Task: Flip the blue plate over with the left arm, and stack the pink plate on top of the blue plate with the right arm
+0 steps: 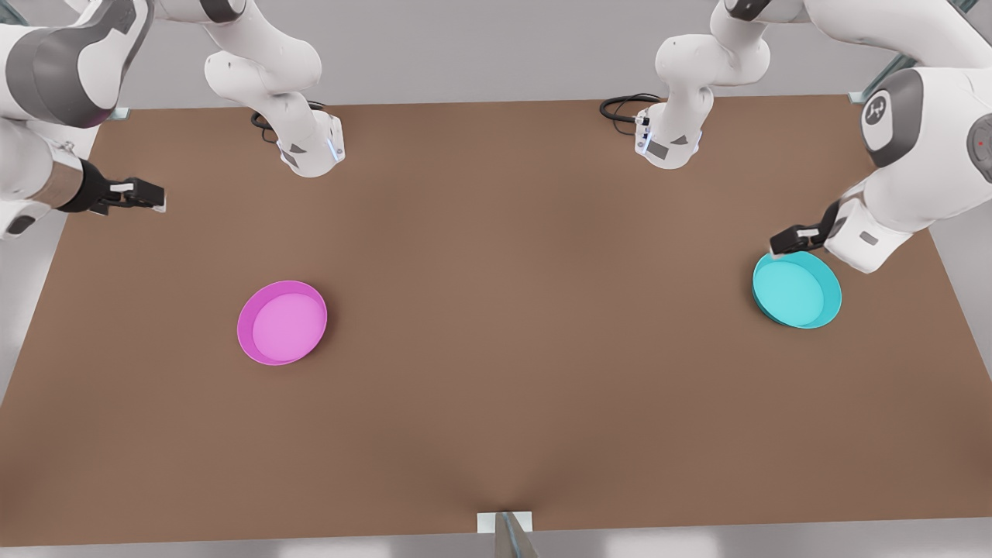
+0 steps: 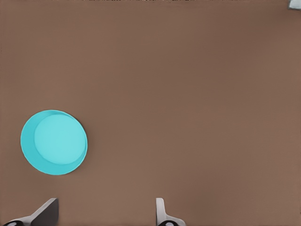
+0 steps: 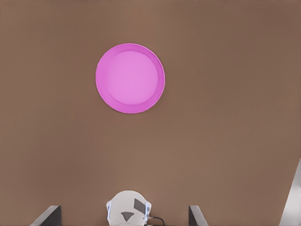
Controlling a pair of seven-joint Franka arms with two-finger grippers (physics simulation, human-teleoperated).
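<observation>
In the front view, the blue plate (image 1: pixel 797 290) lies rim-up at the right of the brown table (image 1: pixel 496 403), and the pink plate (image 1: pixel 282 322) lies rim-up at centre left, well apart from it. Both dishes hold nothing. The left gripper (image 1: pixel 787 242) hangs just beside the blue plate's upper-left rim; whether it touches the rim I cannot tell from here. The right gripper (image 1: pixel 143 195) waits at the far left edge of the frame, well away from the pink plate.

In the left wrist view, the blue plate (image 2: pixel 53 142) sits at lower left, and the left gripper's fingers (image 2: pixel 44 212) stand spread wide at the bottom edge, holding nothing. The plate lies off to one side of the gap. To flip it cleanly, I judge the fingers should be centred over the rim and pinch the low wall deep enough that the dish cannot slip as it turns.

In the right wrist view, the pink plate (image 3: pixel 130 78) shows at upper centre, bare inside. The right gripper's fingers (image 3: pixel 49 215) are parted and unloaded.
</observation>
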